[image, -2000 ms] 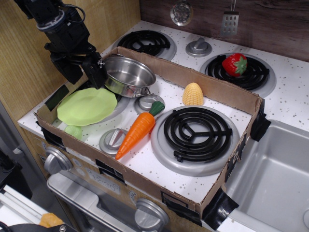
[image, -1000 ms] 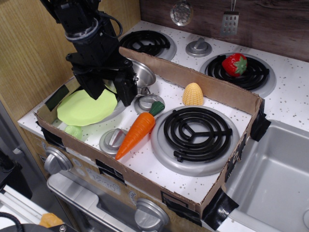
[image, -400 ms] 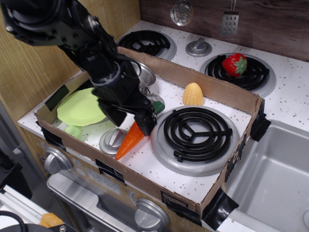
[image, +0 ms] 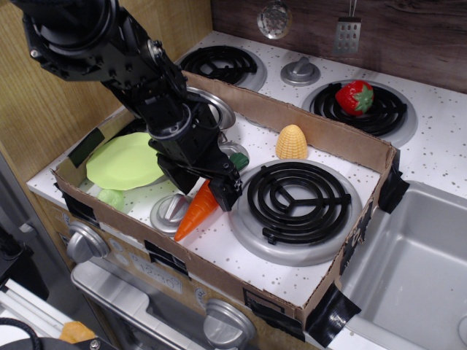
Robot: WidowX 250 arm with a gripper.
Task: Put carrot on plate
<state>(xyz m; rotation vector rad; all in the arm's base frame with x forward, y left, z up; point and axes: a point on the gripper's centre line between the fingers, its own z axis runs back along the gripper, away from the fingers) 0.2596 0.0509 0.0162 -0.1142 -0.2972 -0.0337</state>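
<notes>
The orange carrot (image: 193,213) lies inside the cardboard box on the stove top, left of the front burner. Its pointed end faces the front left and its dark green stem cap (image: 238,159) faces the back. My gripper (image: 206,184) is low over the carrot's thick end near the stem cap and hides that end. The jaws are open, with one black finger (image: 228,192) on the carrot's right side and the other on its left. The light lime-green plate (image: 120,162) lies at the left end of the box, empty, left of my arm.
A steel pot (image: 217,113) sits behind my arm. A yellow corn piece (image: 291,141) stands near the box's back wall (image: 306,120). A strawberry (image: 354,97) is on the rear right burner. A pale green lump (image: 112,197) lies in front of the plate. A sink (image: 416,262) is at right.
My arm swung from beside the pot at the back left to the right and forward, then came down over the carrot. The carrot and plate have not moved.
</notes>
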